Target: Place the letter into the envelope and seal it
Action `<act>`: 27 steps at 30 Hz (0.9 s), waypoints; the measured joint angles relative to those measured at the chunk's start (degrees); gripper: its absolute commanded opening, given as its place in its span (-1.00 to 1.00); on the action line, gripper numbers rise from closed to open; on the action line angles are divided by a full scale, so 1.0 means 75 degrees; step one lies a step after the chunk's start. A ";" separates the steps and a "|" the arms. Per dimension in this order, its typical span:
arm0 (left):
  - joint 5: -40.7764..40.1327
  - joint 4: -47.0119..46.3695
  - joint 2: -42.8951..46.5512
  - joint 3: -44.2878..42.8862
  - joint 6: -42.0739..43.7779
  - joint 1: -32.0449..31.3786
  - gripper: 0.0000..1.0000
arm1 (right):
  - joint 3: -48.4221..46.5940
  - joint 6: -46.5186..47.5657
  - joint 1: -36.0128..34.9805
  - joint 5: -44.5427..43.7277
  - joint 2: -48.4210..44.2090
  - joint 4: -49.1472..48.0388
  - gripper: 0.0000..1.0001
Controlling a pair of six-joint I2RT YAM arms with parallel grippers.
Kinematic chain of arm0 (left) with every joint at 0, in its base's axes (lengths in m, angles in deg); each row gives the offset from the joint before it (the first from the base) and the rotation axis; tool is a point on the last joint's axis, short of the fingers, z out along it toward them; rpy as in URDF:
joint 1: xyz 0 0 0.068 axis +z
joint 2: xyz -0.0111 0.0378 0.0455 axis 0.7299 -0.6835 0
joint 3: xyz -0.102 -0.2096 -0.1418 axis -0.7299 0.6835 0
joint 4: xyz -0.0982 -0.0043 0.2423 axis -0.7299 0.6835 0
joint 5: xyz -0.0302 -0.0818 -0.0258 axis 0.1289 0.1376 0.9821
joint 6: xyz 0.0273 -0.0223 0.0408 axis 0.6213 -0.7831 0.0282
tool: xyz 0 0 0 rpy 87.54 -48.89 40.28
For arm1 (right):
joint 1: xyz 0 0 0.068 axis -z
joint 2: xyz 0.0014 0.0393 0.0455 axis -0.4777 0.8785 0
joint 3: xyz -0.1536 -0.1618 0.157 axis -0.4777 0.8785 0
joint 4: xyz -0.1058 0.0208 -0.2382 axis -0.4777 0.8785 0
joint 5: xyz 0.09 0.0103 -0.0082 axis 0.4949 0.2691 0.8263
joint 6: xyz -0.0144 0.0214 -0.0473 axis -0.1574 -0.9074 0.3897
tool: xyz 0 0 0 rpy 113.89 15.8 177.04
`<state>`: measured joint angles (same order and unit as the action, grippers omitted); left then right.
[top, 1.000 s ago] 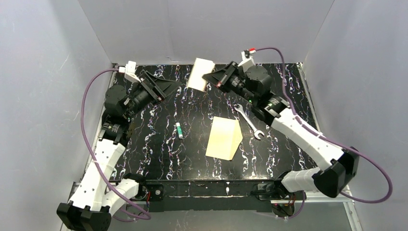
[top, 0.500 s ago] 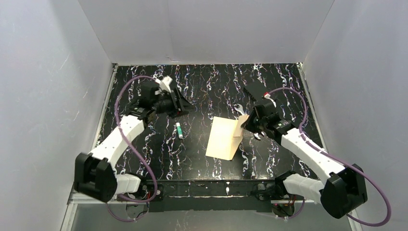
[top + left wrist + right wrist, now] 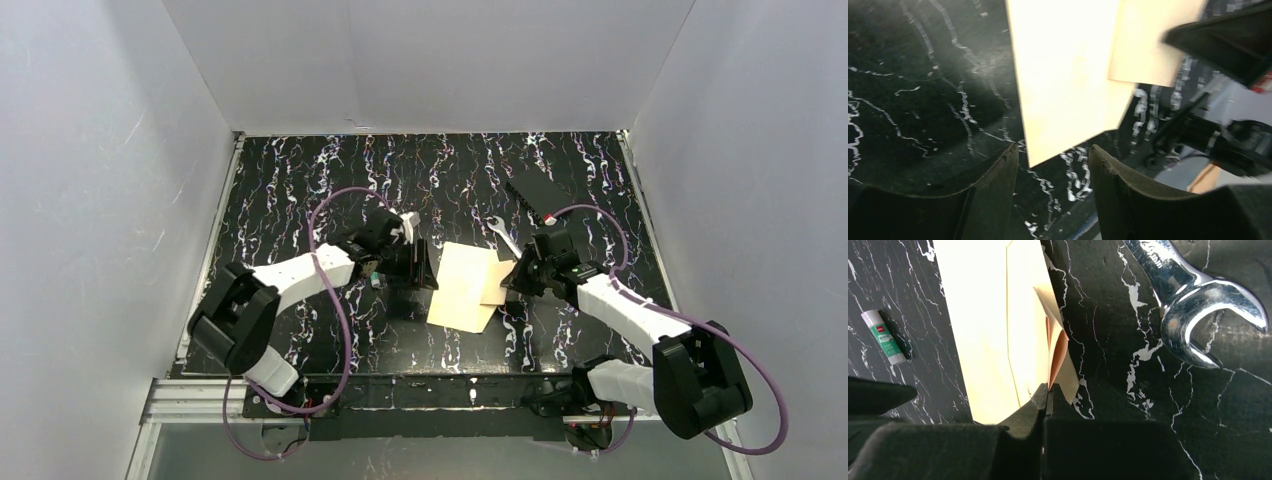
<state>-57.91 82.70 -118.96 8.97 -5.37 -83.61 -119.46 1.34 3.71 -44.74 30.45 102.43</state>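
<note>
Black, white-veined desk (image 3: 300, 180), flat cream envelope (image 3: 455, 292), creased tan letter (image 3: 1057, 347) between closed right jaws, left jaws half apart

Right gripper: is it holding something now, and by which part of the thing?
Yes. The right gripper is shut on the letter, pinching the buckled outer edge, raised away from the envelope.
</note>
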 measured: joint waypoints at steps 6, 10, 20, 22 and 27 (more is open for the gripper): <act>-0.0807 0.0236 -0.0973 0.0041 0.0017 -0.0152 0.01 | 0.0326 0.0213 0.0251 0.0431 0.0318 -0.0580 -0.97; -0.0816 0.0402 -0.1408 -0.0338 0.0003 -0.0172 -0.11 | 0.0370 0.0490 0.0294 0.0673 0.0697 -0.0839 -0.97; -0.0268 0.0268 -0.2002 -0.0688 -0.0303 -0.0268 -0.38 | 0.0370 0.0627 0.0297 0.1023 0.0831 -0.1174 -0.97; -0.0213 0.0265 -0.2049 -0.0714 -0.0367 -0.0274 -0.38 | 0.0364 0.0676 0.0245 0.0976 0.0866 -0.1174 -0.97; -0.0172 0.0268 -0.2107 -0.0761 -0.0539 -0.0286 -0.40 | -0.0090 0.0901 -0.0216 0.0411 0.0901 -0.0577 -0.97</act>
<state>-59.20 84.71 -134.77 3.26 -9.41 -85.75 -120.14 8.10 2.10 -41.66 37.20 98.10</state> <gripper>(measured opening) 0.308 0.029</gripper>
